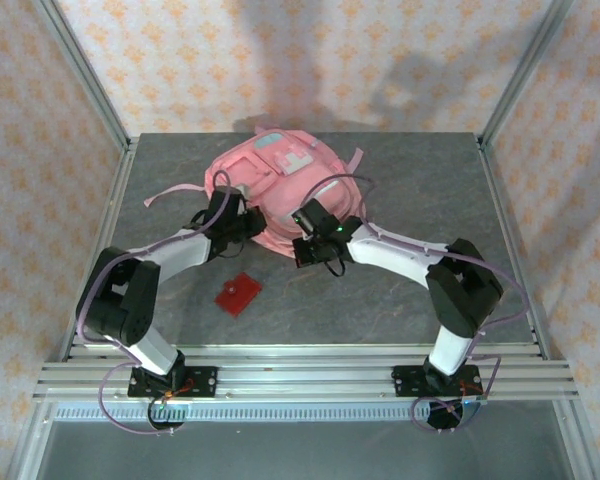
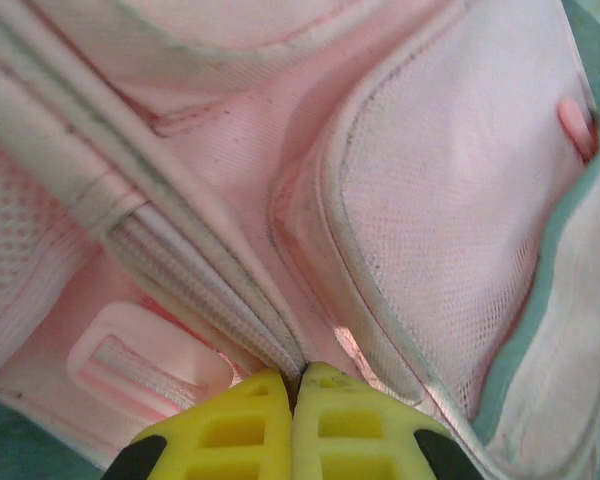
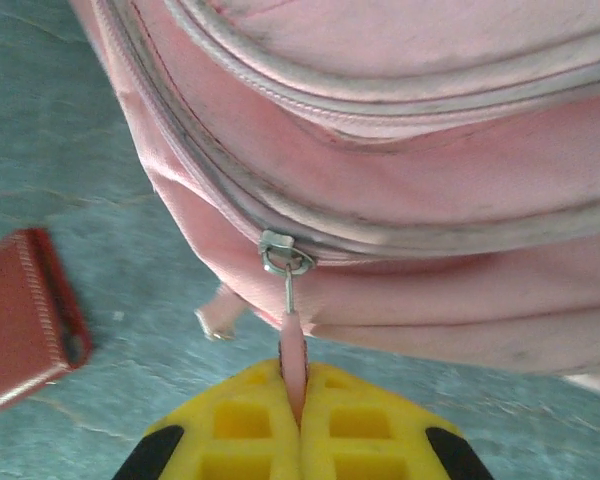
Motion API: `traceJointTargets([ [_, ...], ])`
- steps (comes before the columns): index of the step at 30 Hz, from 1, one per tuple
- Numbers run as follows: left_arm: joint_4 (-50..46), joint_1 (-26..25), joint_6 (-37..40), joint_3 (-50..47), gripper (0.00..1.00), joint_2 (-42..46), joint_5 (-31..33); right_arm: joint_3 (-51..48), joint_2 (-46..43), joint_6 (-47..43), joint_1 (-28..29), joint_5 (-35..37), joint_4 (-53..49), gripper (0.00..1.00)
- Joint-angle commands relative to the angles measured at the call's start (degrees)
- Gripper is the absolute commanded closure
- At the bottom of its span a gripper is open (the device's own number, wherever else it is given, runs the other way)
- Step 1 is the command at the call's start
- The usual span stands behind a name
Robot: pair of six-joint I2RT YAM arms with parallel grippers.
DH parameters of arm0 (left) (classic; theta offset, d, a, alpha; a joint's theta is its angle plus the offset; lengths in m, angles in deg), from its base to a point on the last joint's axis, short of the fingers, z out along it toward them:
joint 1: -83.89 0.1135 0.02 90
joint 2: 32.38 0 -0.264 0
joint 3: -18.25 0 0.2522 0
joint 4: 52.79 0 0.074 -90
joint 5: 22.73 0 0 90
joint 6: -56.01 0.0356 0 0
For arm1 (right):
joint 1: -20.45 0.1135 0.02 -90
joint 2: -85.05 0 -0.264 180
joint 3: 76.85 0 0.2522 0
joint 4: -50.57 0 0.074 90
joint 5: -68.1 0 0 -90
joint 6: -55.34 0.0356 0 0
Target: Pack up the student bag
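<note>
Both grippers clamped on the student bag (image 1: 280, 180) — zip work.
My right gripper (image 3: 298, 395) pinches the pink zip pull (image 3: 293, 345) below its slider (image 3: 283, 256); my left gripper (image 2: 298, 385) is pressed shut on the zip seam (image 2: 205, 285). I'd draw the pull along the seam, not outward — left keeping fabric taut. Bag lies upper centre in the top view, against both sets of fingers.
</note>
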Motion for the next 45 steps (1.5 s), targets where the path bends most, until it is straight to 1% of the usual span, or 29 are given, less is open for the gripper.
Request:
traceJointTargets([
  [1, -0.6, 2.8, 3.1, 0.1, 1.0, 1.8, 7.1, 1.5, 0.7, 2.7, -0.3, -0.6, -0.4, 1.0],
  [4, -1.4, 2.8, 2.4, 0.1, 1.0, 1.6, 7.1, 2.1, 0.6, 3.9, -0.3, -1.2, 0.9, 1.0],
  [5, -1.2, 2.8, 1.7, -0.3, 0.93, 1.8, 6.9, 2.5, 1.0, 4.0, -0.4, -1.5, 0.8, 1.0],
  [8, 1.0, 1.6, -2.0, -2.5, 0.6, 3.4, 5.8, 2.8, 2.1, 3.9, -0.4, -2.0, 0.7, 1.0],
  [10, 2.1, -0.6, -4.4, -3.9, 0.49, 4.4, 5.9, 2.8, 2.4, 3.6, -0.3, -2.2, 1.0, 1.0],
  [13, 2.6, -4.0, -8.4, -5.6, 0.41, 5.0, 6.9, 2.9, 2.3, 3.3, -0.3, -2.2, 1.3, 1.0],
  [16, 6.2, -7.0, -12.6, -8.4, 0.34, 4.6, 7.4, 2.6, 1.9, 3.3, -0.3, -2.8, 2.2, 1.0],
  [19, 8.9, -8.6, -14.7, -9.0, 0.33, 2.6, 8.5, 1.9, 1.6, 3.3, -0.3, -3.2, 3.2, 1.0],
  [21, 10.5, -9.2, -15.6, -8.4, 0.34, 0.9, 9.3, 1.4, 1.7, 3.1, -0.3, -3.2, 3.3, 1.0],
  [22, 11.0, -9.5, -16.0, -8.0, 0.37, 0.2, 10.2, 1.2, 1.9, 2.9, -0.3, -3.2, 3.5, 1.0],
  [23, 11.1, -9.5, -16.3, -7.6, 0.52, -0.7, 11.1, 1.0, 1.9, 2.8, -0.3, -3.0, 3.5, 1.0],
  [24, 11.7, -9.5, -16.4, -7.3, 0.7, -1.3, 11.4, 0.7, 1.9, 2.8, -0.3, -2.5, 3.6, 1.0],
  [25, 12.0, -9.5, -16.5, -7.1, 0.87, -1.8, 11.9, 0.5, 1.9, 2.8, -0.4, -1.7, 3.6, 1.0],
  [26, 11.8, -9.5, -16.7, -6.7, 0.98, -2.4, 12.2, 0.5, 2.0, 2.8, -0.4, -0.6, 3.2, 1.0],
  [27, 11.9, -9.5, -16.5, -6.5, 1.0, -2.7, 12.0, 0.7, 2.1, 3.0, -0.5, 0.7, 2.6, 1.0],
  [31, 10.8, -9.4, -15.3, -6.7, 1.0, -2.1, 12.3, -1.1, 1.2, 3.8, -3.3, 3.7, 0.6, 1.0],
  [37, 10.0, -8.3, -13.2, -9.0, 1.0, 1.5, 12.0, -6.7, -0.6, 4.4, -12.3, 9.0, -0.8, 1.0],
  [43, 8.6, -7.6, -11.1, -9.3, 1.0, 3.3, 11.7, -8.4, -2.2, 6.6, -19.7, 17.5, 0.2, 1.0],
  [45, 8.2, -7.5, -10.4, -8.9, 1.0, 3.2, 11.6, -8.2, -3.3, 6.6, -21.0, 16.6, 1.4, 1.0],
])
